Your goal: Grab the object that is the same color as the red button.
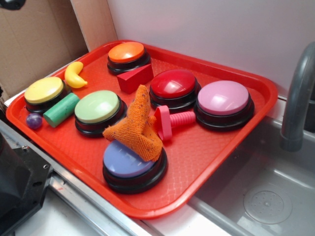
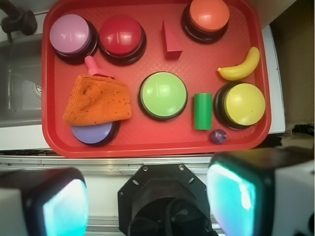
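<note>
Though beside buttons (image 2: 121,35), wedge (image 2: 171,41) unobstructed

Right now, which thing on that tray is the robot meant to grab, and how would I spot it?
Start at the red tray and find the red button near its back edge. Between it and the orange button lies a small dark-red wedge block. Unlike the nearby pinkish bolt, it is a plain, matte, sloped block with no head or threads.

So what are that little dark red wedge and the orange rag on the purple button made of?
The wedge looks like solid painted wood or hard plastic: matte, flat faces, crisp edges, no shine. I can't tell which. The orange rag looks like coarse woven or knitted cloth: visible mesh texture, soft folds, draping over the purple button.
</note>
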